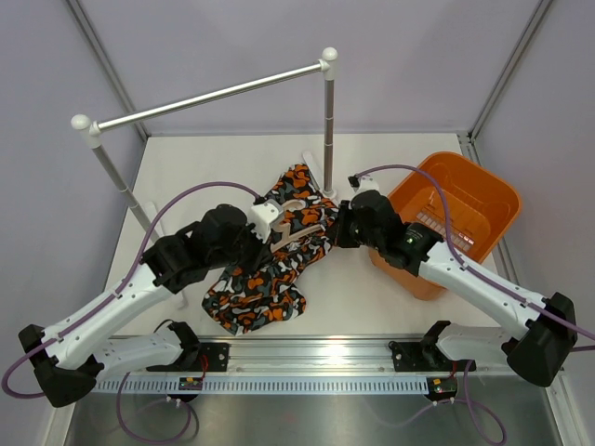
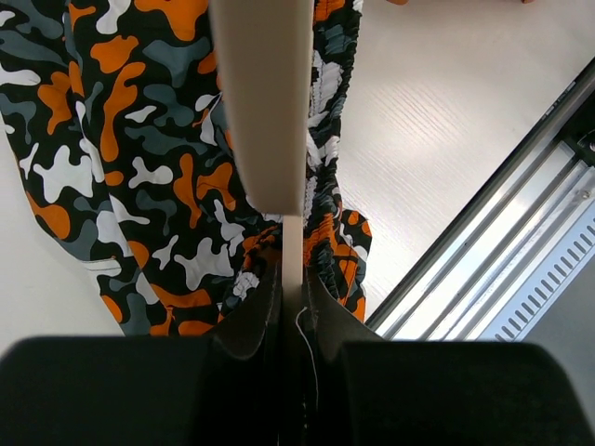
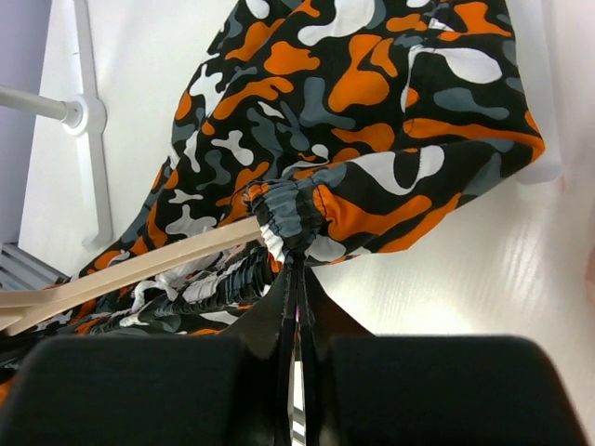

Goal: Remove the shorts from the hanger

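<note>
**Shorts on table, 2 grips engaged**

I see the shorts (image 1: 263, 279) lying on the table (image 1: 372, 297), long axis diagonal, near-left to far-right. The left gripper (image 2: 293, 295) is clenched on the hanger (image 2: 265, 102); the right gripper (image 3: 297, 269) pinches the shorts' gathered edge.

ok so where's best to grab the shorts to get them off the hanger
Probably the gathered elastic waistband of the shorts, where it bunches round the tip of the hanger arm. Come from the right side, along that arm: the cloth can then slide straight off its end.
</note>
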Controlling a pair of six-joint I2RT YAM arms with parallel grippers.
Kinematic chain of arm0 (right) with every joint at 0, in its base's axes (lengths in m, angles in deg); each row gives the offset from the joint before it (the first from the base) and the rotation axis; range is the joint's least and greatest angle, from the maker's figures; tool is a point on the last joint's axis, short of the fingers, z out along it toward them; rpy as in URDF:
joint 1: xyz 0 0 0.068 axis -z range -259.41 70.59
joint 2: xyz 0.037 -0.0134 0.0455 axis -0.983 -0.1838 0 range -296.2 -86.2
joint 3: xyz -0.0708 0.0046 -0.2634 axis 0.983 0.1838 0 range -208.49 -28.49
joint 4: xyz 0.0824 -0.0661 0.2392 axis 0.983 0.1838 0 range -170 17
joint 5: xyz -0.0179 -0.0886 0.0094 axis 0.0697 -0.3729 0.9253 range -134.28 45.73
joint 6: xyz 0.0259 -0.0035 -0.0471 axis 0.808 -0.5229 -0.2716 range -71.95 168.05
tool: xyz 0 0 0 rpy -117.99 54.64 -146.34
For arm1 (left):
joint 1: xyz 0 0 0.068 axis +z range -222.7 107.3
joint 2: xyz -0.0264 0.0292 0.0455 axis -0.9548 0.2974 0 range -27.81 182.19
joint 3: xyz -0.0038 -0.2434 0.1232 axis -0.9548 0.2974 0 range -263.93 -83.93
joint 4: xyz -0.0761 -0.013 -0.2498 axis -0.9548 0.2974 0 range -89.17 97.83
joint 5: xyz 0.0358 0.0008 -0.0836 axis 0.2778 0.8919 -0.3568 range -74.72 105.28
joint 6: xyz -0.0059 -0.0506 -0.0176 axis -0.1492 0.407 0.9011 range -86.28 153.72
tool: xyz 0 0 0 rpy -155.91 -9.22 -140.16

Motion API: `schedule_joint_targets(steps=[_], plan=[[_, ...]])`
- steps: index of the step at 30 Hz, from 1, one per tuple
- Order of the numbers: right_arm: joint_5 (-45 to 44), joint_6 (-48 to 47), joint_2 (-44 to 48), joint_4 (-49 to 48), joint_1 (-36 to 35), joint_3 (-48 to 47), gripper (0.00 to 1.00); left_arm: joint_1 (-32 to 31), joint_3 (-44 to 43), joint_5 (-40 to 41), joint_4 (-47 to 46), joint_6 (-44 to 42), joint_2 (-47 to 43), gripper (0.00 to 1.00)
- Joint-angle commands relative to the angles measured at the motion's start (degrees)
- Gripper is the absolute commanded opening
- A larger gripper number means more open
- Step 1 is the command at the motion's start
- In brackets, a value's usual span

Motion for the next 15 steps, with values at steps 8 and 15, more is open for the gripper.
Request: schedule_joint_targets(steps=[8, 15], plan=[[-14.36, -0.37, -0.72, 11.82, 0.98, -7.19, 0.00, -0.12, -2.47, 1.52, -3.23, 0.66, -3.49, 0.00], [-12.53, -2.74, -0.73, 13.41, 5.73, -10.53, 0.00, -0.12, -0.71, 1.95, -2.70, 1.27, -7.10, 0.00]])
